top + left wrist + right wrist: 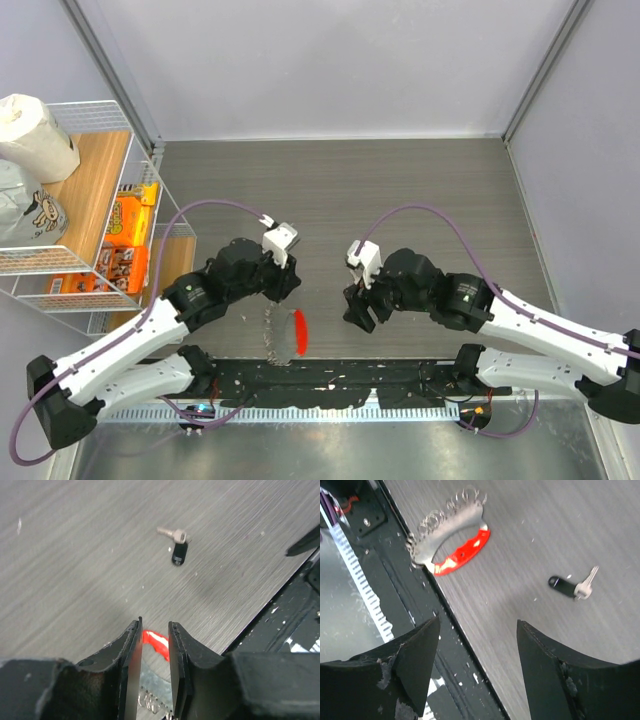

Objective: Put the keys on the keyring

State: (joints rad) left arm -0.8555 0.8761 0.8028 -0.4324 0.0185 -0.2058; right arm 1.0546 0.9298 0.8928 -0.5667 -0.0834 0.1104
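At the near edge of the table (400, 180), the keyring (462, 555) lies by the narrowly parted left fingers (127, 655); right fingers (415, 650) gape empty, keys (570, 586) nearby. A wire shelf (95, 102) holds snack boxes (130, 215).

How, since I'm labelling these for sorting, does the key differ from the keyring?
Colour: the key has a silver head and blade and a black fob; the keyring is a red curved strip joined to silvery metal with wire coils. Size: the key is clearly smaller than the keyring. Place: the key lies out on the table, the keyring at its near edge. Both lie flat.
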